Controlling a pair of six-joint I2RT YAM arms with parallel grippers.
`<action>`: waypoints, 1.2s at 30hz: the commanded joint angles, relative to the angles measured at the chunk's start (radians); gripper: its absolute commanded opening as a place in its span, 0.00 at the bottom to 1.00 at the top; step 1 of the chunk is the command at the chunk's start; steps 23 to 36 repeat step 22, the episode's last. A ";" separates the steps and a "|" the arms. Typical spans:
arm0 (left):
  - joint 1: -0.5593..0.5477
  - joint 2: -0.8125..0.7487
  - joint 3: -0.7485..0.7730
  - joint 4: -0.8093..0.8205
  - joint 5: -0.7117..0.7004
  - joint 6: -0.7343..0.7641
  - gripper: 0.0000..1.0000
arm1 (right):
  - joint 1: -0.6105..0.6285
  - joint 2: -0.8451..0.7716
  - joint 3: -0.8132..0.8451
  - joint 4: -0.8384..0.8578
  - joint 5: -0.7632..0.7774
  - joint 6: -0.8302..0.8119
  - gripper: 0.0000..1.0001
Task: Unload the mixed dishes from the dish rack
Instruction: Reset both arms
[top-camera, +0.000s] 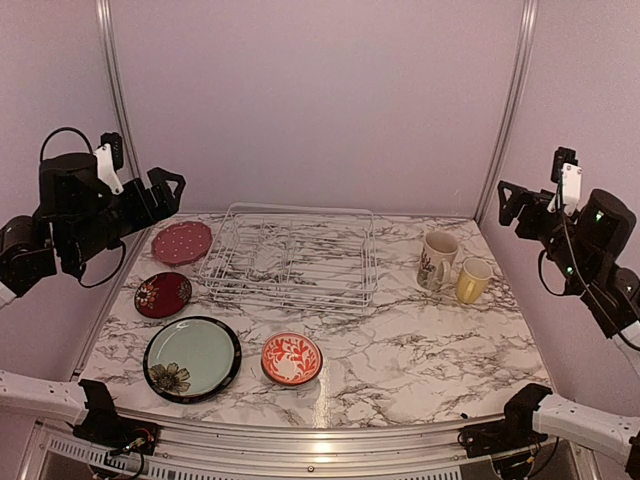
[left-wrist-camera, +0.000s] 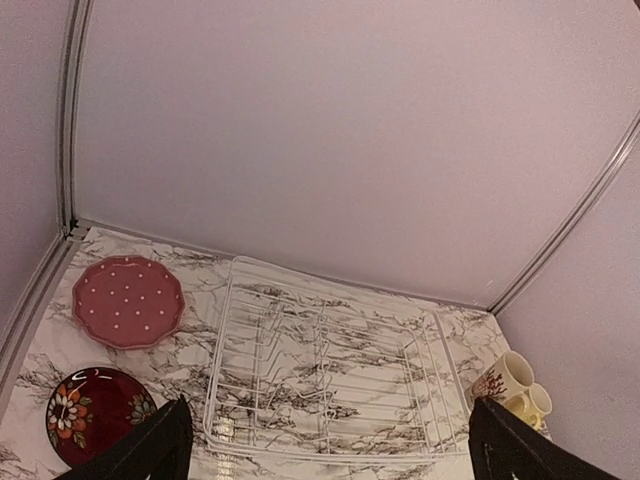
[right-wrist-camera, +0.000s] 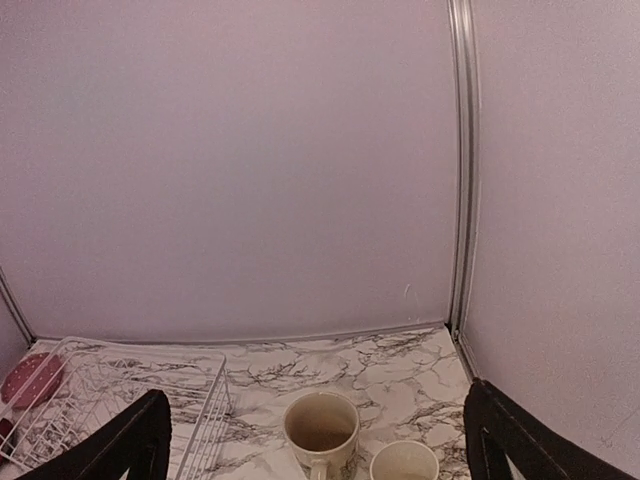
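Note:
The white wire dish rack (top-camera: 290, 258) stands at the table's middle back with nothing in it. On the table to its left lie the pink dotted plate (top-camera: 181, 242), the small dark-red plate (top-camera: 163, 295) and the pale green flowered plate (top-camera: 192, 358). The red-white patterned bowl (top-camera: 291, 358) sits in front of the rack. A cream mug (top-camera: 437, 260) and a yellow mug (top-camera: 472, 281) stand to its right. My left gripper (top-camera: 168, 192) hangs open, high above the pink plate. My right gripper (top-camera: 508, 205) is open too, raised above the mugs. Both hold nothing.
Lilac walls close in the back and both sides, with metal posts (top-camera: 115, 90) in the corners. The marble table's front edge (top-camera: 320, 420) runs just above the arm bases. In the left wrist view the rack (left-wrist-camera: 330, 365) lies between and beyond the fingers (left-wrist-camera: 160, 445).

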 joint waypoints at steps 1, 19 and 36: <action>0.037 -0.134 -0.089 0.253 -0.078 0.157 0.99 | -0.005 -0.070 0.017 -0.078 0.081 0.006 0.99; 0.040 -0.313 -0.141 0.322 -0.099 0.170 0.99 | -0.005 -0.157 0.065 -0.117 -0.004 0.003 0.98; 0.038 -0.315 -0.157 0.322 -0.096 0.159 0.99 | -0.005 -0.166 0.051 -0.112 -0.009 0.003 0.99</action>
